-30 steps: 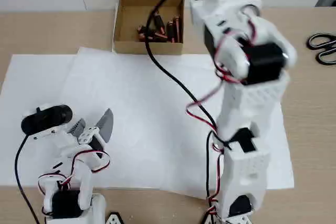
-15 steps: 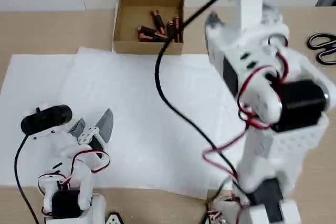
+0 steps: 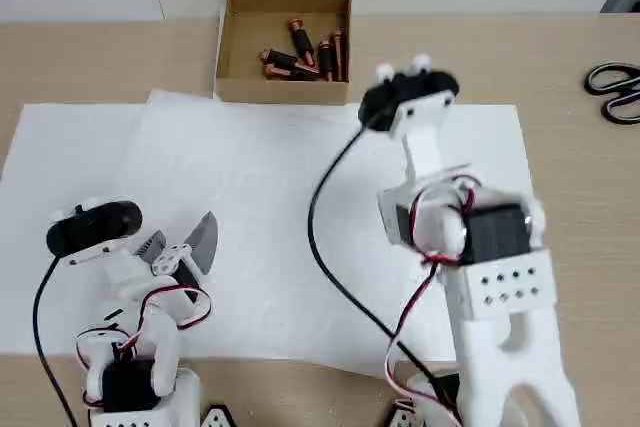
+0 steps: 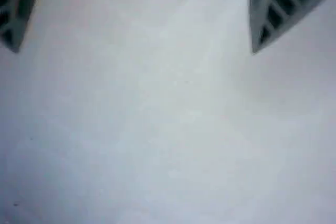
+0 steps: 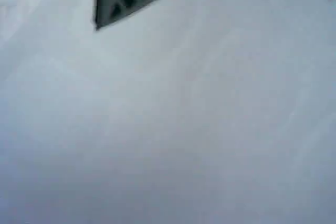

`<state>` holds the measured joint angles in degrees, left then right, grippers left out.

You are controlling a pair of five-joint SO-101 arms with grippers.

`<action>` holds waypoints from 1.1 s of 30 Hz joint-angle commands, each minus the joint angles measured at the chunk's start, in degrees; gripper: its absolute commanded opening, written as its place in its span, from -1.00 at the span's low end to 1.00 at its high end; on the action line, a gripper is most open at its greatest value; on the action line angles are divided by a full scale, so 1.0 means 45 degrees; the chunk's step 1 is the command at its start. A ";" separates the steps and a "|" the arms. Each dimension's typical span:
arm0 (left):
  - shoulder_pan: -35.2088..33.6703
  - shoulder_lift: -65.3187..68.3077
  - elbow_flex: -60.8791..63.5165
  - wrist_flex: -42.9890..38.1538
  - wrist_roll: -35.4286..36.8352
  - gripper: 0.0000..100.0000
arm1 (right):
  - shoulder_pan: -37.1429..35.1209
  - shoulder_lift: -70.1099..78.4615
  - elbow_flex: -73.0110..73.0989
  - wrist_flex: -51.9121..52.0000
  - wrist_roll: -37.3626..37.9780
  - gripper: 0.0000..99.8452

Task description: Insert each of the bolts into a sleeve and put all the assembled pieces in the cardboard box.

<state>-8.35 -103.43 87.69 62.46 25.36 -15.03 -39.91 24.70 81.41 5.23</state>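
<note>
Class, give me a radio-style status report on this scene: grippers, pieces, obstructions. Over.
Left gripper open, empty, over white paper. Right arm above paper's right side. Assembled pieces lie in cardboard box. Scissors at table's far right, apart.

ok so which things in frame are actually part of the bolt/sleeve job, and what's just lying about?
Job:
- cardboard box
- copper-and-black pieces lying in the box
- left end effector, open over the paper

Lying about:
- scissors at the table's far edge
- white paper sheet, underlay only
- table
</note>
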 commanded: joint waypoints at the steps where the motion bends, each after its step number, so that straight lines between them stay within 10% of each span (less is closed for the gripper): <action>1: 0.0059 -0.0176 0.0088 -0.0313 0.0059 -0.46 | 0.0068 -0.2178 0.2637 -0.2159 0.0059 -0.45; 19: 0.0059 -0.0176 0.0342 -0.0313 0.0059 -0.46 | 0.1104 -1.4252 1.2718 -0.8313 0.0117 -0.45; 33: 0.0059 -0.0176 0.1455 -0.0332 0.0117 -0.46 | 0.1358 -1.3919 1.5746 -0.8352 0.0117 -0.45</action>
<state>-8.35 -103.43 94.46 62.29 25.71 -9.32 -102.24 93.45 44.75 5.23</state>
